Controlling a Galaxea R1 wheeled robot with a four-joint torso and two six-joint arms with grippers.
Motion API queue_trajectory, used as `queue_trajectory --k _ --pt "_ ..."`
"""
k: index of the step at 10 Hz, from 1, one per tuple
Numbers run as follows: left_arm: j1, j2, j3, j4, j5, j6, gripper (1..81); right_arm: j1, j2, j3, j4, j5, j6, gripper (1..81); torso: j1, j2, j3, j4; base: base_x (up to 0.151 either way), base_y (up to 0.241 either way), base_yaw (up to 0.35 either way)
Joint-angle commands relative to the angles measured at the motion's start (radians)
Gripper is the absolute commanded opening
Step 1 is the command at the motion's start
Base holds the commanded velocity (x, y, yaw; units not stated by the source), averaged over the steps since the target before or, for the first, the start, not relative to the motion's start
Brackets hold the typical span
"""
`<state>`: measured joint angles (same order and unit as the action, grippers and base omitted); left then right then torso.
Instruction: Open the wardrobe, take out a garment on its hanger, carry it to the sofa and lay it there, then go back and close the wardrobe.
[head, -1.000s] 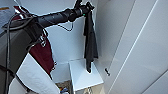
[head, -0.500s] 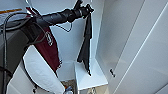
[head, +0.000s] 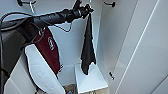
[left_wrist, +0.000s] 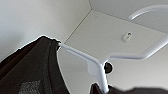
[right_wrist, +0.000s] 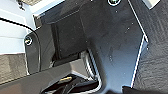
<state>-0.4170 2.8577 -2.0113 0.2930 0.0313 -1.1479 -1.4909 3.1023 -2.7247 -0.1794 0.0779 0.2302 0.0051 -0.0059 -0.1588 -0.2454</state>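
The wardrobe (head: 140, 50) stands open, its white door swung out to the right. My left arm comes in from the left, and my left gripper (head: 86, 10) is high inside the wardrobe. The black garment (head: 88, 50) dangles long and narrow straight below it. In the left wrist view the thin white hanger (left_wrist: 100, 62) fills the middle, its curved hook free under the wardrobe's ceiling. The black garment (left_wrist: 30, 70) is draped over one of its arms. The sofa is out of view.
A maroon jacket with white sleeves (head: 48, 50) hangs at the left of the wardrobe, close under my left arm. A white box (head: 90, 80) sits on the wardrobe floor below the garment. Black hooks (head: 110, 3) line the top. The right wrist view shows robot body and grey carpet (right_wrist: 155, 62).
The black garment has swayed slightly sideways under the left gripper. The left arm stays at about the same height inside the wardrobe.
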Motion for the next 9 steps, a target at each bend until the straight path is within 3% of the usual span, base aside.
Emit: queue_trajectory --k 1,3,4,5,6,8,9 --pt "-0.173 0.017 0.011 0.023 -0.028 0.016 1.0 0.031 0.003 0.002 0.006 -0.056 0.000 81.1 0.000 0.000 0.000 0.000 0.000 0.000 0.000" --pt "-0.170 0.028 0.020 0.023 -0.028 0.016 1.0 0.031 0.003 0.002 0.006 -0.056 -0.003 81.1 0.000 0.000 -0.002 0.000 0.000 0.000 0.000" --pt "-0.162 0.031 0.023 0.025 -0.028 0.016 1.0 0.028 0.003 0.002 0.006 -0.056 -0.003 81.1 0.000 0.000 -0.002 0.023 0.000 0.000 0.000" --pt "-0.157 0.034 0.020 0.025 -0.028 0.016 1.0 0.027 0.004 0.002 0.006 -0.056 -0.005 81.1 0.000 0.000 -0.002 0.078 0.000 0.000 0.000" --pt "-0.157 0.034 0.020 0.026 -0.027 0.016 1.0 0.028 0.003 0.002 0.006 -0.056 -0.005 81.1 0.000 0.000 -0.001 0.009 0.000 0.000 0.000" --pt "-0.157 0.042 0.012 0.026 -0.027 0.017 1.0 0.027 0.003 0.002 0.008 -0.056 -0.003 81.1 0.000 0.000 -0.001 0.050 0.000 0.000 0.000" --pt "-0.157 0.043 0.012 0.026 -0.027 0.017 1.0 0.027 0.003 0.002 0.008 -0.056 -0.005 81.1 0.000 0.000 0.036 0.061 0.000 0.000 0.000"
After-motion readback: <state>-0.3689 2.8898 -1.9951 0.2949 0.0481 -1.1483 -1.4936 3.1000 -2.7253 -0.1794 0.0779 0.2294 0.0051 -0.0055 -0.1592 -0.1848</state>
